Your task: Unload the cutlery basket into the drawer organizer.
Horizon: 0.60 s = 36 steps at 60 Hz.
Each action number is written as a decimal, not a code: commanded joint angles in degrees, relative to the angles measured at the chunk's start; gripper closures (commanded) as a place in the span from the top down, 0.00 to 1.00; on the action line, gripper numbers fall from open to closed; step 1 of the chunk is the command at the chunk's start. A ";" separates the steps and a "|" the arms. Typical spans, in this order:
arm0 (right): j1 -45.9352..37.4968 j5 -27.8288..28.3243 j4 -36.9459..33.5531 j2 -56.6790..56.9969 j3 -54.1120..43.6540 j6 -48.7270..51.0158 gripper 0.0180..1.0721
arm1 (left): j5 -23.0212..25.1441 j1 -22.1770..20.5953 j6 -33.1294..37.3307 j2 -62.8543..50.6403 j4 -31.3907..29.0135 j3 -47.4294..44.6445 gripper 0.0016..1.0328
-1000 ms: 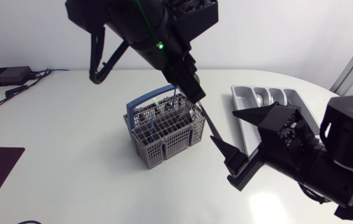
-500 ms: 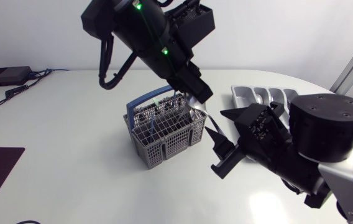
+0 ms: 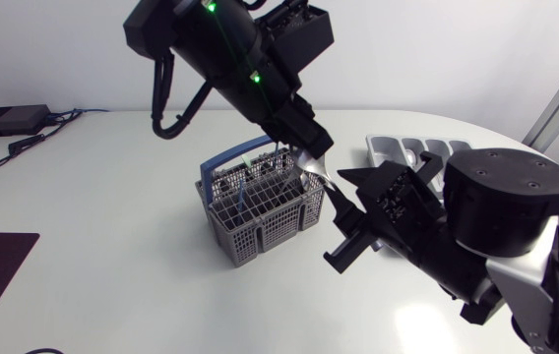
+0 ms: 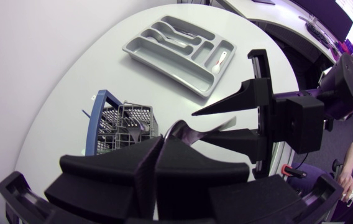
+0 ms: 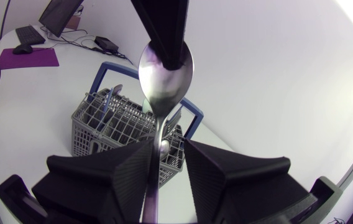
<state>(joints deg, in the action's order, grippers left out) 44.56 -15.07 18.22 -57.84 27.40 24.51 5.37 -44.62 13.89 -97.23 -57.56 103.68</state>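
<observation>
Left gripper [image 3: 314, 157] is clamped on the spoon [image 5: 166, 68] by its bowl. The handle sits between the right gripper's [image 3: 343, 218] open fingers, ungripped. Basket [image 3: 260, 211] beneath holds more cutlery and the organizer [image 4: 164, 70] only a few pieces, so most unloading likely remains.

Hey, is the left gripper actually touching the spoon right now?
Touching. In the right wrist view the tips of the left gripper pinch the spoon at the far end of its bowl, with no gap visible.

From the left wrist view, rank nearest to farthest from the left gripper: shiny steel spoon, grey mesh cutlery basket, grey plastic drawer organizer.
1. Steel spoon, between the left gripper's fingers.
2. Cutlery basket, just ahead.
3. Drawer organizer, beyond the basket.
</observation>
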 commanded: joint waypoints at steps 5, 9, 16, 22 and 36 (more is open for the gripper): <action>0.80 -0.66 0.94 -0.34 -1.12 1.24 0.26 | 0.61 0.59 -0.97 -0.50 -0.54 0.56 0.18; 0.97 -0.66 0.94 -0.43 -1.12 1.24 0.25 | 0.61 0.68 -0.88 -0.50 -0.54 0.47 0.18; 1.59 -0.93 0.59 -0.08 -1.21 1.15 0.23 | 0.61 1.12 -0.88 -0.50 -0.54 0.30 0.18; 1.76 -1.01 0.42 0.01 -1.29 1.15 0.20 | 0.61 1.20 -0.79 -0.50 -0.45 -0.06 0.18; 2.99 -1.01 -0.29 0.63 -1.47 1.33 0.11 | 0.61 0.94 -0.88 -0.59 -0.27 -0.85 0.18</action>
<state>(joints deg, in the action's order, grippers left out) 46.83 -15.55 18.13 -57.76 27.35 24.95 5.58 -43.77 13.89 -97.23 -57.63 103.59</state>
